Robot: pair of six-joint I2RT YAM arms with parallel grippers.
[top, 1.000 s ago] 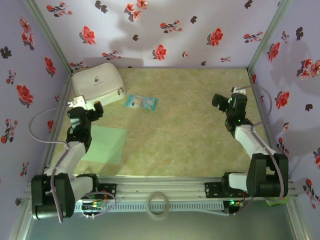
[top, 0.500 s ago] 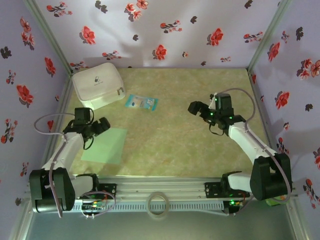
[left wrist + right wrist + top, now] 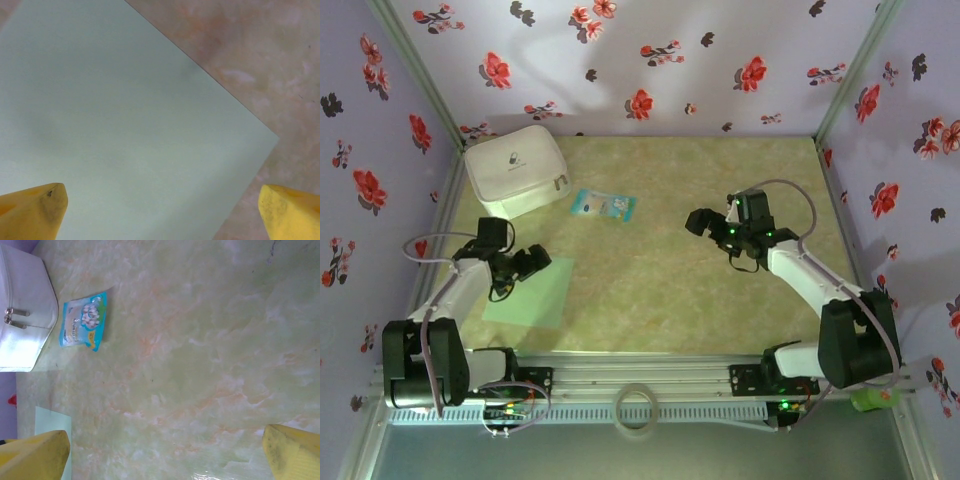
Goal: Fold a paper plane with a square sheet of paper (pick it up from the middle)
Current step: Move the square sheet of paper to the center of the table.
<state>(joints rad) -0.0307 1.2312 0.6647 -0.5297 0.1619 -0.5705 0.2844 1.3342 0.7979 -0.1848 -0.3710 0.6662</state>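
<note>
Square sheet of paper point(image 3: 532, 293) is lying flat on the bench point(image 3: 670, 290), near-left area, and no crease or fold is being shown on it. It is well apart from the white zipped pouch point(image 3: 515, 168) in the far-left corner and from the small blue-and-white packet point(image 3: 603, 205) just beside that pouch. Folding is judged as not yet begun.

Left gripper point(image 3: 527, 264) is being held over the far part of the sheet, jaws spread wide and grasping nothing. In the left wrist view, one of the yellow fingertips point(image 3: 35, 212) is being seen over the paper and the other past the sheet's edge, over bare bench, with a corner of the sheet between them. Contact with the paper cannot be told. Since the task asks for a pick-up from the middle, this placement is judged as an approach only. An inward shift is probably being called for before any closing.

Right gripper point(image 3: 705, 222) is being held above mid-bench, jaws released and empty, facing left toward the sheet. It is likely being kept ready to assist with the thin paper, which may be hard to lift off a flat surface.

Writing: a small dark mark is being shown on the pouch top, too small to be read. White rounded shapes are being pictured on the packet, but its wording is blurred.
</note>
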